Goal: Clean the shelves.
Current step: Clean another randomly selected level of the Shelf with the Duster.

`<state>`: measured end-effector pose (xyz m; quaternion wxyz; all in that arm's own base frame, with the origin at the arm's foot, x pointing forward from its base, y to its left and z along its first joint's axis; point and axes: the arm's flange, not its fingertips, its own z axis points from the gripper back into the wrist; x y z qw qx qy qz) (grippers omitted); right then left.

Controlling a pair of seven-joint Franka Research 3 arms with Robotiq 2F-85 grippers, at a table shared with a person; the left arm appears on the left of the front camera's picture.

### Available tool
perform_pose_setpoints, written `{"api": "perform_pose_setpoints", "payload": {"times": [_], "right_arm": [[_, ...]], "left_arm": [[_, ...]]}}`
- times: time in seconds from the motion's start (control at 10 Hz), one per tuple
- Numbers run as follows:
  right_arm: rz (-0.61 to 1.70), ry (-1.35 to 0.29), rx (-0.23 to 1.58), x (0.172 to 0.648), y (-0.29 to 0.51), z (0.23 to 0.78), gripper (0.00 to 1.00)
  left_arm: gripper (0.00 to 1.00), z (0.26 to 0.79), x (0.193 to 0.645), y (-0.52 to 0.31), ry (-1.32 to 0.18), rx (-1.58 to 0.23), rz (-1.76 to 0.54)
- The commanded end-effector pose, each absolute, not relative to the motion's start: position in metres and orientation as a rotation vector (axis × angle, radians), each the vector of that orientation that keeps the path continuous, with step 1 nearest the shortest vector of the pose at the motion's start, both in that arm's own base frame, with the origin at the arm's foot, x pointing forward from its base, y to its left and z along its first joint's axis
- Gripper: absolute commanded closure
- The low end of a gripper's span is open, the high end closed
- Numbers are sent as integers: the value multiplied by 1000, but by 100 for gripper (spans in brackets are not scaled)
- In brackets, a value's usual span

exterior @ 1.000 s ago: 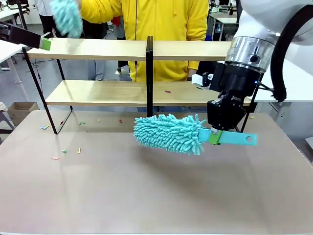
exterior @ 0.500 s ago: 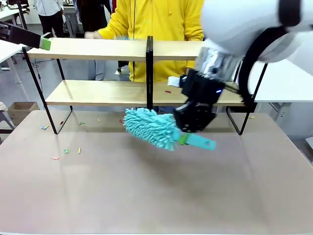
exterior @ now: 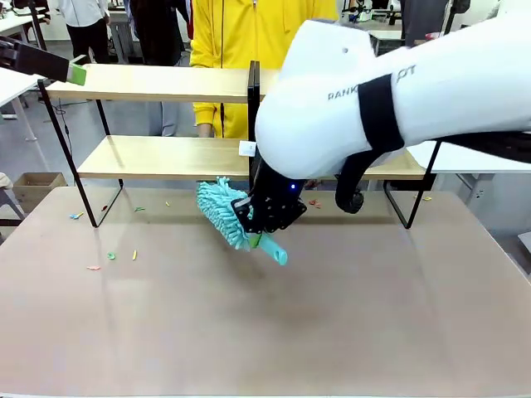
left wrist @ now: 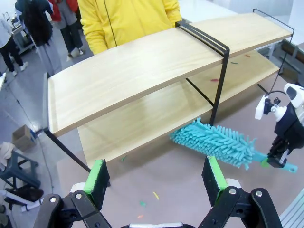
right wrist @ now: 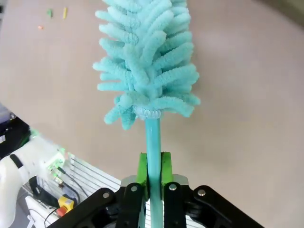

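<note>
Front view: your right gripper (exterior: 259, 240) clamps the teal duster (exterior: 217, 209), its head at the shelves (exterior: 158, 83) along the table's (exterior: 249, 332) far edge, scraps (left wrist: 214, 80) on the lower board (left wrist: 152, 121); left gripper's (left wrist: 156, 176) jaws gape wide.

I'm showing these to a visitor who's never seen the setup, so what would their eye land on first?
First the fluffy teal duster, clamped by its handle in the right hand, its head by the lower board of the shelves near their black centre post. Next the bulky white right arm looming at the front view's right, and the person in a yellow top behind. The left hand hangs open at the shelves' left end.
</note>
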<state>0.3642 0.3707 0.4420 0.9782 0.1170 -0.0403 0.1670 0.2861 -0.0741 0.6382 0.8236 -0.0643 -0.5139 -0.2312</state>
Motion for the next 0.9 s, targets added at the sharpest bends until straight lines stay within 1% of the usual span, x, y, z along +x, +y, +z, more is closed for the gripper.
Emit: {"api": "perform_pose_setpoints", "payload": {"times": [0.0, 0.1, 0.3, 0.4, 0.6, 0.7, 0.8], "right_arm": [[314, -82, 193, 373, 374, 447, 87], [336, -81, 236, 364, 371, 442, 87], [336, -81, 236, 364, 371, 442, 87], [340, -71, 223, 369, 371, 436, 87], [335, -145, 214, 391, 394, 425, 87], [333, -163, 238, 396, 403, 417, 87], [280, -192, 213, 402, 407, 409, 87]], "left_arm": [[0, 639, 286, -74, -1096, -131, -488], [0, 639, 286, -74, -1096, -131, -488], [0, 639, 286, -74, -1096, -131, -488], [0, 639, 286, -74, -1096, -131, -488], [0, 639, 286, -74, -1096, -131, -488], [0, 639, 286, -74, -1096, -131, -488], [0, 639, 286, -74, -1096, -131, -488]]}}
